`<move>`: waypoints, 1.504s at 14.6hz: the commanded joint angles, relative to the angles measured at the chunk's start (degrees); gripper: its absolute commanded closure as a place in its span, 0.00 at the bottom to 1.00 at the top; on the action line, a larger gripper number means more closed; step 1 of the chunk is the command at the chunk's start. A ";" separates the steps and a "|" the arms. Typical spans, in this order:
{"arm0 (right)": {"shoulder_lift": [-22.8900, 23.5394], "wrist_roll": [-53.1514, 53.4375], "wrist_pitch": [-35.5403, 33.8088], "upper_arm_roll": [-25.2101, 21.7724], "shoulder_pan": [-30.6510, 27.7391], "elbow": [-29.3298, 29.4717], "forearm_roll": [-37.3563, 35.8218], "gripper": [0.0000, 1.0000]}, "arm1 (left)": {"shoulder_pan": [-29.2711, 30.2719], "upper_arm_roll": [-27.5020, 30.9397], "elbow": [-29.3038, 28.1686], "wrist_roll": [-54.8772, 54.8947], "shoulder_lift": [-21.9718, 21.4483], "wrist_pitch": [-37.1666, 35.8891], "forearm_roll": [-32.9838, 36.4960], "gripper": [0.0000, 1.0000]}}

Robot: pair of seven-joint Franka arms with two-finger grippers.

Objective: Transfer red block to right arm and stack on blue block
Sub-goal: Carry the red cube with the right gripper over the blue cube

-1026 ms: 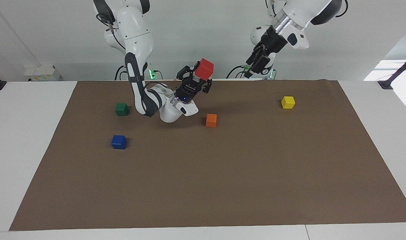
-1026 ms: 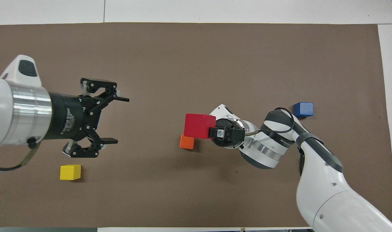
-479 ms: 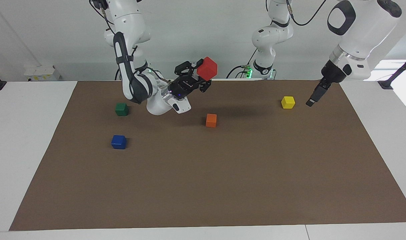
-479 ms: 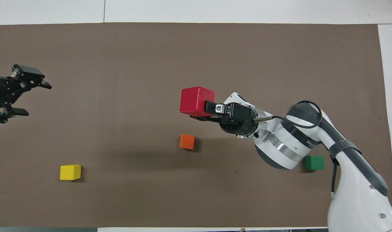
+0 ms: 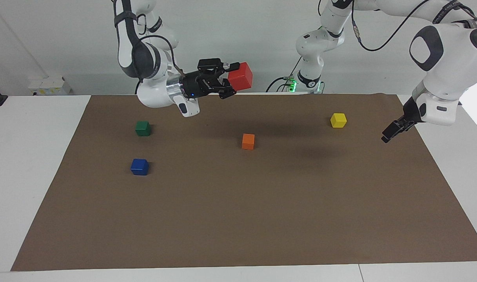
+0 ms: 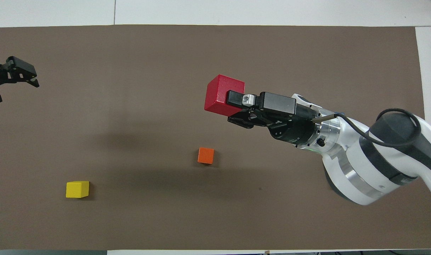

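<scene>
My right gripper point(image 5: 232, 80) is shut on the red block point(image 5: 240, 76) and holds it high over the middle of the brown mat, with the hand lying about level. In the overhead view the red block point(image 6: 224, 95) sticks out past the right gripper point(image 6: 233, 108). The blue block point(image 5: 139, 167) sits on the mat toward the right arm's end, farther from the robots than the green cube point(image 5: 143, 128). The right arm hides it in the overhead view. My left gripper point(image 5: 393, 131) is open and empty over the mat's edge at the left arm's end; it also shows in the overhead view point(image 6: 16, 91).
An orange cube point(image 5: 248, 141) lies near the mat's middle and shows in the overhead view point(image 6: 205, 155). A yellow cube point(image 5: 338, 120) lies toward the left arm's end, also in the overhead view point(image 6: 77, 189). The brown mat point(image 5: 262, 219) covers most of the white table.
My right arm has lifted and swung the red block up, turning the hand level. My left arm has drawn back from the middle to its own end of the table, empty.
</scene>
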 commanded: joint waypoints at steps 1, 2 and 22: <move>-3.02 5.57 8.36 0.18 -1.76 1.47 -12.95 1.00 | 0.14 -0.16 -7.45 4.58 -5.06 -0.49 1.55 0.00; -3.73 7.77 10.31 0.18 -2.20 2.08 -18.93 1.00 | -1.07 0.02 -9.83 4.40 -6.47 0.04 1.54 0.00; 0.99 37.40 2.06 0.36 -11.51 9.91 -128.48 1.00 | -15.06 15.22 -16.00 13.81 -15.10 5.93 -7.95 0.00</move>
